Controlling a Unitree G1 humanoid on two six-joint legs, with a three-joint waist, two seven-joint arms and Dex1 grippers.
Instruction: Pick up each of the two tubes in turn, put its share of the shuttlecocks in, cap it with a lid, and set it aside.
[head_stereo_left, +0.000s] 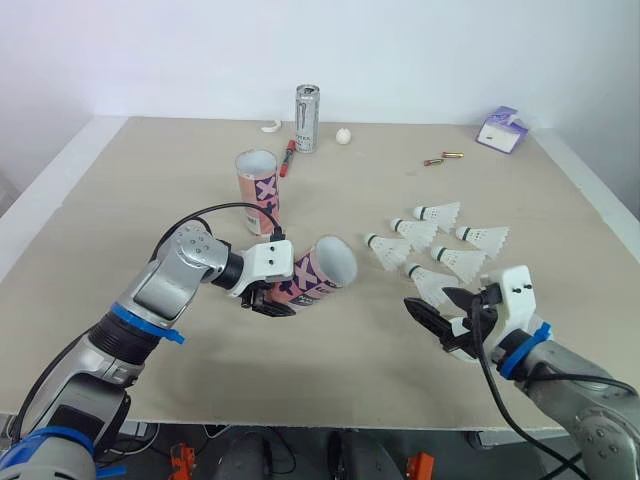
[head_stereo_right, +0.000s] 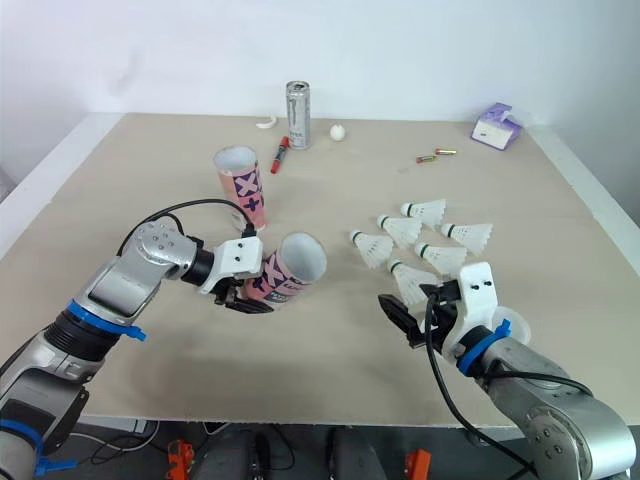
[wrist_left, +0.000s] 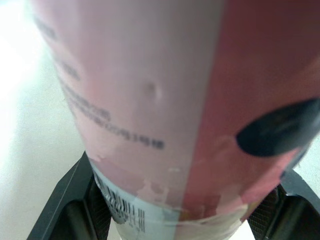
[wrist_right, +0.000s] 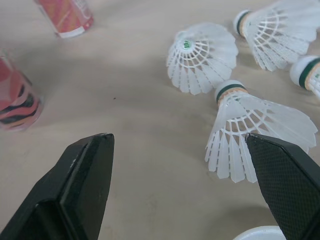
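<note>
My left gripper is shut on a pink patterned tube, held tilted just above the table with its open mouth facing right. The left wrist view has that tube pressed between both fingers. A second pink tube stands upright behind it, open at the top. Several white shuttlecocks lie in a cluster to the right. Just in front of the nearest shuttlecock, my right gripper is open and holds nothing, low over the table.
Along the table's far edge are a silver drinks can, a red marker, a small white ball, two batteries and a purple tissue box. Bare tabletop lies between the grippers.
</note>
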